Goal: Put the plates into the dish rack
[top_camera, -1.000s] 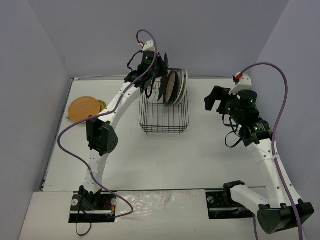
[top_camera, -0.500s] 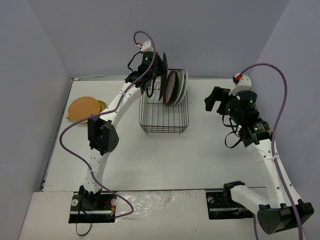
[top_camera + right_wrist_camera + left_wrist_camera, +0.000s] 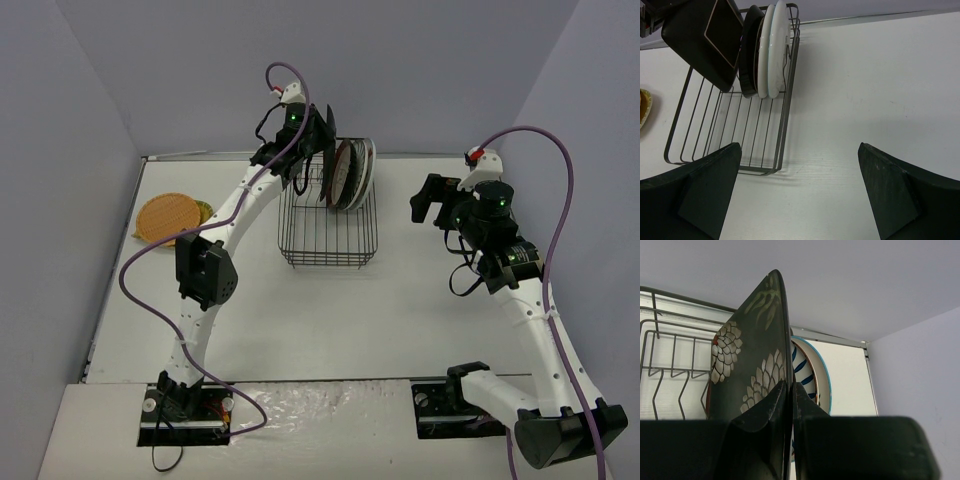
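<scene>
My left gripper is shut on the edge of the dark square plate and holds it on edge, tilted, above the back left of the black wire dish rack. In the left wrist view the fingers pinch the leaf-patterned plate. The striped plate stands behind it. Four plates stand upright at the rack's back right. The orange plate lies on the yellow-green plate at the far left. My right gripper is open and empty, right of the rack.
The right wrist view shows the rack, the standing plates and the held dark plate over bare white table. Grey walls close in the table at the back and on both sides.
My left gripper with the dark square plate has shifted very slightly sideways over the rack. The right arm has not moved.
</scene>
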Controlling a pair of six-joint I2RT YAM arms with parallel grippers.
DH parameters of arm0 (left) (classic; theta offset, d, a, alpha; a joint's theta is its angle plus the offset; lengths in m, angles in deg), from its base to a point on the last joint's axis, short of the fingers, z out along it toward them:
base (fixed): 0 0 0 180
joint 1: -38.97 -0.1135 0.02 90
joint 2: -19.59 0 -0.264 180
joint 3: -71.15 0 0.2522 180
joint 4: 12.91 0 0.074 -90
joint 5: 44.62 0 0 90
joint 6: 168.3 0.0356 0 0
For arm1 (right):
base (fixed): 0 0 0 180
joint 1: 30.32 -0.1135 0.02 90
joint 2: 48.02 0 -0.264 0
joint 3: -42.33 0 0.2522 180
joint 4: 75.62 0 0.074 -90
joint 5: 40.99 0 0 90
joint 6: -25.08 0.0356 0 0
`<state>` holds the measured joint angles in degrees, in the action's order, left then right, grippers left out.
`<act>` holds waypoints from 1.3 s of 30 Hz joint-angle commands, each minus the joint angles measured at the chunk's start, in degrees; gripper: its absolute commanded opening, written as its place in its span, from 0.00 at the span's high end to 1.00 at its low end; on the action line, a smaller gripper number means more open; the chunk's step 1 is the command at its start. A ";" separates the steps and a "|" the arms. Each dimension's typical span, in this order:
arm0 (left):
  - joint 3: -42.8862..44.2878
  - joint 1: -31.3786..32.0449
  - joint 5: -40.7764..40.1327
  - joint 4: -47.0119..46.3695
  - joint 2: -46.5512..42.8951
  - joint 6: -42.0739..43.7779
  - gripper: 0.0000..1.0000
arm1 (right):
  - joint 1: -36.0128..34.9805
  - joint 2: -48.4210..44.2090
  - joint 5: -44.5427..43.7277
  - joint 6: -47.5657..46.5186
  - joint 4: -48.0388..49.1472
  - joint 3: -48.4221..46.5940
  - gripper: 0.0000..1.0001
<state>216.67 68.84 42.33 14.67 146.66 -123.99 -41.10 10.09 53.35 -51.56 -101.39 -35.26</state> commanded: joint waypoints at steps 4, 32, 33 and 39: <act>2.65 -0.25 -1.78 -15.12 -3.32 -1.35 1.00 | 0.50 -0.75 -0.93 -0.80 3.57 -0.45 0.00; -11.31 1.15 -2.60 -19.84 -4.01 4.58 0.53 | 0.50 -2.18 -1.46 -1.93 3.22 0.20 0.00; -12.50 1.32 -2.66 -19.56 -4.92 5.54 0.52 | 0.50 -2.12 -1.52 -2.10 3.22 0.20 0.00; -17.73 1.66 -2.97 -17.85 -11.45 9.47 0.28 | 0.59 -1.99 -0.53 -2.42 3.16 -0.79 0.00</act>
<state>197.69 69.85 39.56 0.00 145.47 -118.90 -41.10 8.84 52.85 -52.92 -101.44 -34.17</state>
